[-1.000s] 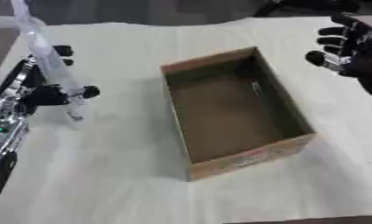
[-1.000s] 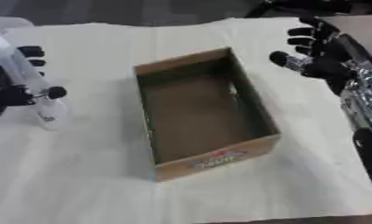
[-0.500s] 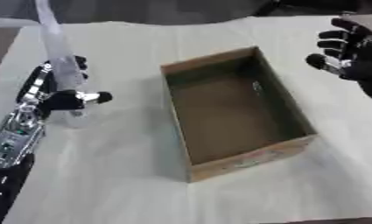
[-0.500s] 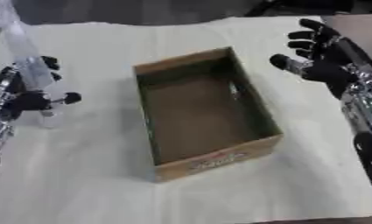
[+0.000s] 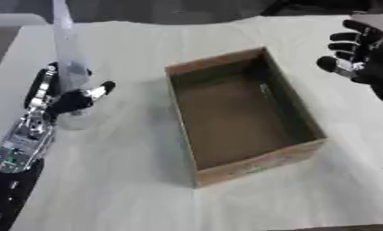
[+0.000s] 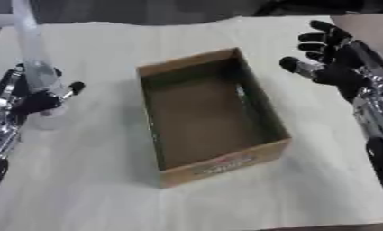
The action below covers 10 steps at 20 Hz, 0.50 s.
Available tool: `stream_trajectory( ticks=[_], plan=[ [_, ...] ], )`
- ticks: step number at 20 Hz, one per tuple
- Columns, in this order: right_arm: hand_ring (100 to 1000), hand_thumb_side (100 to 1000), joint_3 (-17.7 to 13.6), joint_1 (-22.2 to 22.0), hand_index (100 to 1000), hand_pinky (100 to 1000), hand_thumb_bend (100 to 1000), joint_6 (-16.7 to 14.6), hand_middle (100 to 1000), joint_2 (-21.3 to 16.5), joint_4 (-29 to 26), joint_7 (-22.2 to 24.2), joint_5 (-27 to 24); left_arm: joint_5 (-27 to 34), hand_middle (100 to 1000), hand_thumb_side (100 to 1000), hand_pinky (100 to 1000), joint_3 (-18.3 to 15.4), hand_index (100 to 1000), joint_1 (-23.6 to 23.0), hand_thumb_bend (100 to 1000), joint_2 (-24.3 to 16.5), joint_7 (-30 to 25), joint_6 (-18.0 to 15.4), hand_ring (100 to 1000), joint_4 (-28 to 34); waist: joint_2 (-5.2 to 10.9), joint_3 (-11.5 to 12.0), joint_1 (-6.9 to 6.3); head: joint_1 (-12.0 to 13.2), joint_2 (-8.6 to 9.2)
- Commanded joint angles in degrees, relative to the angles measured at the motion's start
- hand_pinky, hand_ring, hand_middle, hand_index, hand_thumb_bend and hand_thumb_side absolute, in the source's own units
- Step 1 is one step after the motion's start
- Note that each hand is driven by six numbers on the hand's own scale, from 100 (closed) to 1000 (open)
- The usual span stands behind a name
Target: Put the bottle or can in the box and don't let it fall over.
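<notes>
A tall clear plastic bottle [image 5: 67, 54] stands upright at the left of the cloth-covered table. My left hand [image 5: 61, 100] is curled round its lower part, thumb toward the box. I cannot tell whether the bottle's base touches the cloth. The open brown cardboard box [image 5: 293, 110] lies in the middle, to the right of the bottle, with nothing in it. Beyond the box's far right corner, my right hand [image 6: 330, 63] is raised and open, fingers spread, touching nothing.
A pale cloth [image 5: 131, 180] covers the table. Its far edge runs along the top of both views with dark floor behind. Bare cloth lies between the bottle and the box, and in front of the box.
My left hand has carried the bottle a little to the right, toward the box, and the bottle now stands straighter. The box and the right hand have stayed put.
</notes>
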<state>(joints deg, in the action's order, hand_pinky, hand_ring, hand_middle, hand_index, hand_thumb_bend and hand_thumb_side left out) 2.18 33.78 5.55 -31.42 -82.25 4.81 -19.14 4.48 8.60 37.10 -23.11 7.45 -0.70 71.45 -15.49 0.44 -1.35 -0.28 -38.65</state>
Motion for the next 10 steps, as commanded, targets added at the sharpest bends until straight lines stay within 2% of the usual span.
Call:
stream_trajectory(
  ticks=[1,10],
  plan=[
    [846,165,-0.5,0.9,945,950,679,0.0,769,-0.9,-0.5,0.0,0.2,0.1,100,100,619,-0.2,201,1.0,612,-1.6,0.8,-0.3,245,2.2,0.98,0.0,-0.01,0.0,0.54],
    [846,162,-0.6,0.9,946,952,679,-0.1,769,-1.1,-0.7,-0.1,0.1,0.0,100,100,646,0.2,194,1.3,621,-2.6,1.1,1.0,240,10.7,1.5,0.1,0.01,-0.1,0.51]
  ],
)
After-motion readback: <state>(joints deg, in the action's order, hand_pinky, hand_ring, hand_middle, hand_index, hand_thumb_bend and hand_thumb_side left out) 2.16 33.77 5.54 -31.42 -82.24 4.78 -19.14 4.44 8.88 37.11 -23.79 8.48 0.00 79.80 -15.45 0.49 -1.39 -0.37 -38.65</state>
